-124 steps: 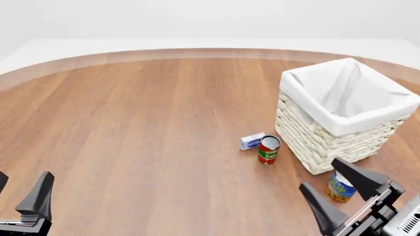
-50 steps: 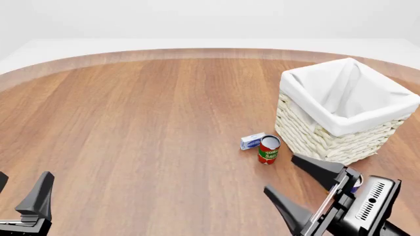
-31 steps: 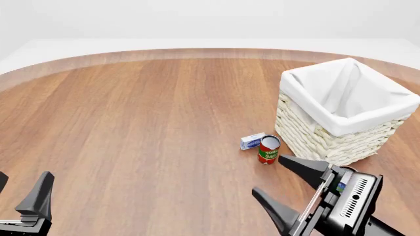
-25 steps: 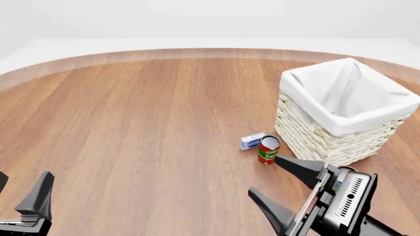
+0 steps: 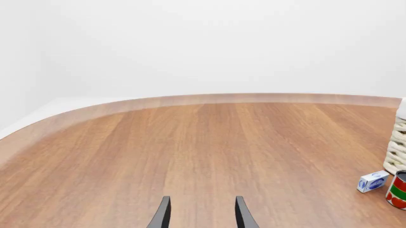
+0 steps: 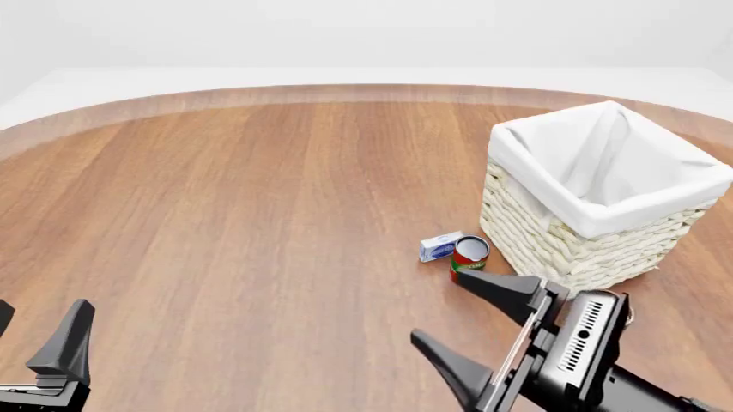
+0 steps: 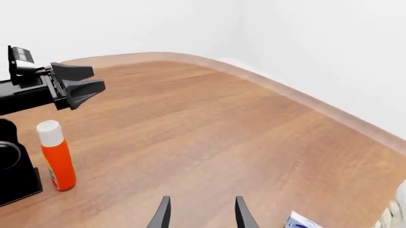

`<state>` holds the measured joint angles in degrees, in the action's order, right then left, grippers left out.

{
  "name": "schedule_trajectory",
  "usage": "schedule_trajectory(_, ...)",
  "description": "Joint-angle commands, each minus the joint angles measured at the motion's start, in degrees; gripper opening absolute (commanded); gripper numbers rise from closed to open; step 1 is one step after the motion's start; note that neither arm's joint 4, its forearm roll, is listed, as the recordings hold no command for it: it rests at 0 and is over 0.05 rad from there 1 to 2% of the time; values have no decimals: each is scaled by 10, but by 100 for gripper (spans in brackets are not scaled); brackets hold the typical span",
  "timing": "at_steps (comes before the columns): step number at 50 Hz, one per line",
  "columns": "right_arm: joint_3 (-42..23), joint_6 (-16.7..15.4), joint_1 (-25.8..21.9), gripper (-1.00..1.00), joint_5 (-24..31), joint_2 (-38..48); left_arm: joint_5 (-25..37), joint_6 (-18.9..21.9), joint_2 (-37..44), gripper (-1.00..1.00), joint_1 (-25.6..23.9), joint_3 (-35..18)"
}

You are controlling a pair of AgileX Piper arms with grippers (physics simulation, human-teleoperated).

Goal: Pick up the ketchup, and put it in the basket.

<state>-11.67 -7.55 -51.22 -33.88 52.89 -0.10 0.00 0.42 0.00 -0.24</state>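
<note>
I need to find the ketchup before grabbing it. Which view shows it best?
The right wrist view: the ketchup stands upright in full beside the left arm's base. The front and left wrist views show none of it.

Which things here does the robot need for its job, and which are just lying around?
For the job: ketchup bottle; basket.

Just lying about: red-and-green can; small blue-and-white box.
</note>
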Motion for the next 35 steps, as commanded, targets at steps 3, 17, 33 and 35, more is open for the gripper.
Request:
schedule_trajectory(3, -15, 1, -17, 100, -10, 29, 0, 0, 0, 100, 0, 0)
schedule_trajectory(17, -34, -1, -35, 100, -14, 53, 0, 0, 0, 100, 0, 0)
schedule_trajectory(33, -56, 1, -57, 100, -19, 85, 0, 0, 0, 100, 0, 0)
schedule_trajectory(35, -58, 1, -59, 100, -20, 89, 0, 0, 0, 100, 0, 0)
